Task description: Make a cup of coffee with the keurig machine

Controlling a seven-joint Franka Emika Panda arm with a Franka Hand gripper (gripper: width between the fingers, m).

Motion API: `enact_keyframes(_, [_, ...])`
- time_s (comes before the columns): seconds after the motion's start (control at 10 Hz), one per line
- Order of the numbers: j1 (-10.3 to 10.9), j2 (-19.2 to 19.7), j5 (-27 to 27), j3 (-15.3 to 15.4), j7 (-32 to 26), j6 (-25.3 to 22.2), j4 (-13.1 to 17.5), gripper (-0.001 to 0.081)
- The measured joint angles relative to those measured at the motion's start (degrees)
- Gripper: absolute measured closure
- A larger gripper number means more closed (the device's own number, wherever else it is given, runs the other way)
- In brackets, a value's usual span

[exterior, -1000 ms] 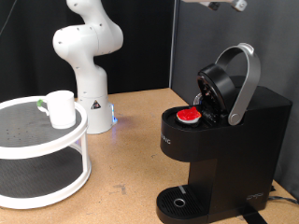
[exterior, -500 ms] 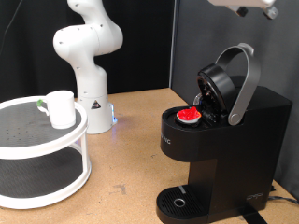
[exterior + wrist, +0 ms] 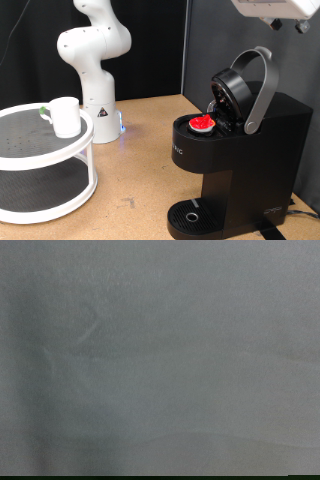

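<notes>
Shifted further toward the exterior view's right along the top edge since a second ago: end effector (image 3: 278, 12), now a pale block cut off by the frame, high above the keurig machine (image 3: 240, 150) and touching nothing. Fingers spread apart, tips in sight below it. Nothing but blurred, featureless grey in the wrist view. Unchanged otherwise. Keurig machine at the exterior view's lower right on the wooden tabletop (image 3: 140, 150), boxy and matte black, hinged lid (image 3: 236, 95) tipped up and open, grey arched handle (image 3: 262, 85) rising behind it. Small pod with a red top (image 3: 203, 123) seated in the open chamber, exposed beneath the raised lid. Round drip tray (image 3: 190, 215) at the machine's base, bare. Cup (image 3: 65, 116), plain white, well apart from the machine at the exterior view's left, upright on the upper level of a round two-tier white rack (image 3: 45, 165), near that level's right edge; small greenish bit (image 3: 44, 111) just beside the cup, too small to identify. Robot's own white arm (image 3: 93, 55) standing on its base behind the rack, between rack and dark backdrop (image 3: 215, 35), with a small blue glow (image 3: 121, 126) at its foot. Open stretch of tabletop between rack and machine. Raised lid and handle standing directly under the end effector, tallest things beneath it.
</notes>
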Motion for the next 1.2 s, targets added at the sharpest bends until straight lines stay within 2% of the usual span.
enact_keyframes(0.1, [0.0, 0.2, -1.1, 0.2, 0.1, 0.0, 0.0, 0.0185])
enact_keyframes(0.2, [0.0, 0.3, -2.0, 0.2, 0.1, 0.0, 0.0, 0.0370])
enact_keyframes(0.3, [-0.1, 0.4, -3.0, 0.2, 0.1, -0.1, -0.1, 0.0370])
enact_keyframes(0.4, [-0.2, 0.5, -4.1, 0.2, 0.1, -0.2, -0.3, 0.0505])
enact_keyframes(0.5, [-0.3, 0.5, -5.1, 0.0, 0.1, -0.4, -0.7, 0.0688])
enact_keyframes(0.6, [-0.6, 0.6, -5.9, -0.1, 0.1, -0.7, -1.2, 0.0688])
enact_keyframes(0.7, [-0.9, 0.6, -6.3, -0.3, 0.1, -0.8, -1.6, 0.0768])
enact_keyframes(1.2, [-1.8, 0.3, -6.1, -2.1, -1.6, -2.7, -2.3, 0.0805])
